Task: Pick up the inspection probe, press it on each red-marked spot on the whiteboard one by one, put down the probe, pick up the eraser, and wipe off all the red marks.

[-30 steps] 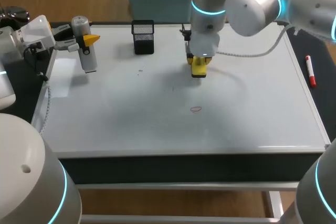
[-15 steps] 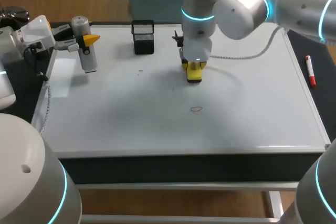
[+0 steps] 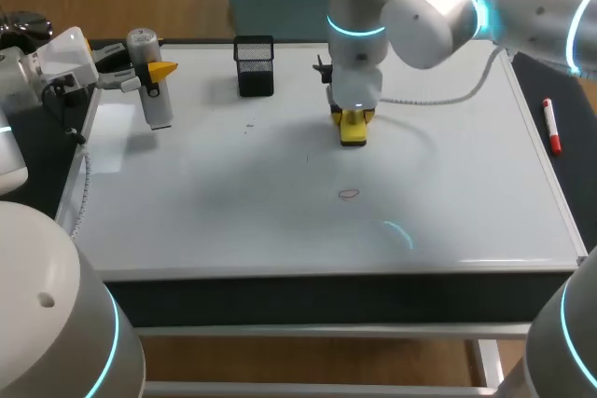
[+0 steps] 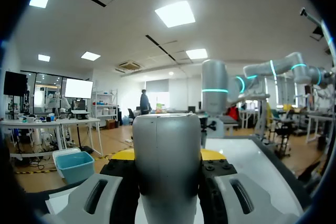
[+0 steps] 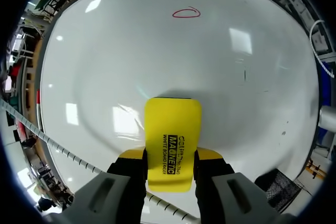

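Gripping eraser [image 5: 172, 140]; whiteboard [image 3: 233, 221] bears red mark [image 3: 349, 195]

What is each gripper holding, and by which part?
Right gripper: yellow eraser, by its long sides. Left gripper: inspection probe, around its middle.

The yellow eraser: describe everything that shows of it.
The eraser is a flat, bright yellow block with rounded corners, plastic by its look, with black print on the face that shows. The right pincer is shut on it, one yellow-tipped finger against each long side, most of its length jutting out ahead of them. It is over the far middle of the whiteboard, apart from the red mark nearer the robot. Whether it touches the board cannot be told.
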